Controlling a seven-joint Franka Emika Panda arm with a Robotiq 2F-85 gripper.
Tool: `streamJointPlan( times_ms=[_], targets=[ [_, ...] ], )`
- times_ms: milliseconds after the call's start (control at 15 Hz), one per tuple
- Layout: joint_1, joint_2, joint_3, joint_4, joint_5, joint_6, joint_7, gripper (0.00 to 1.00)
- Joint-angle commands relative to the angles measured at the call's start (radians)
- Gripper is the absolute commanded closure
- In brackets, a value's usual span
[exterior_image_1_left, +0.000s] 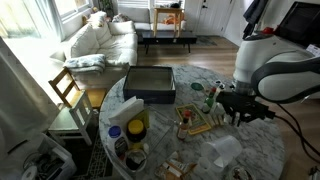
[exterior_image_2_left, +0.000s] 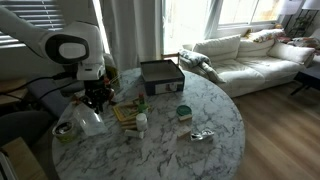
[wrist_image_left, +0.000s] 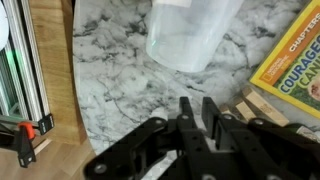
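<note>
My black gripper (wrist_image_left: 197, 103) hangs over the marble table (wrist_image_left: 120, 70), its two fingers drawn almost together with only a thin slit between them and nothing seen in it. Just ahead of the fingertips lies a clear plastic container (wrist_image_left: 190, 35). To its right are a yellow-edged book (wrist_image_left: 296, 55) and wooden pieces (wrist_image_left: 258, 103). In both exterior views the gripper (exterior_image_1_left: 238, 108) (exterior_image_2_left: 97, 97) sits low near the table's rim, beside the book (exterior_image_2_left: 125, 112).
A black box (exterior_image_1_left: 150, 83) (exterior_image_2_left: 160, 73) rests at the table's far side. Small bottles (exterior_image_2_left: 141, 122), a yellow jar (exterior_image_1_left: 137, 127) and crumpled foil (exterior_image_2_left: 200, 135) are scattered about. A wooden chair (exterior_image_1_left: 68, 90) and a white sofa (exterior_image_2_left: 250, 55) stand beyond.
</note>
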Motion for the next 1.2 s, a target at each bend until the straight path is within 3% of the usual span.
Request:
streamJointPlan(
  times_ms=[0, 400, 800, 1133],
  targets=[
    [-0.009, -0.015, -0.002, -0.070, 0.043, 0.097, -0.055, 0.48],
    [-0.013, 0.014, -0.018, -0.175, 0.188, 0.186, -0.183, 0.02],
    [-0.012, 0.053, -0.028, -0.250, 0.378, 0.365, -0.281, 0.00],
    [-0.004, 0.123, -0.025, -0.243, 0.551, 0.454, -0.311, 0.00]
  ],
)
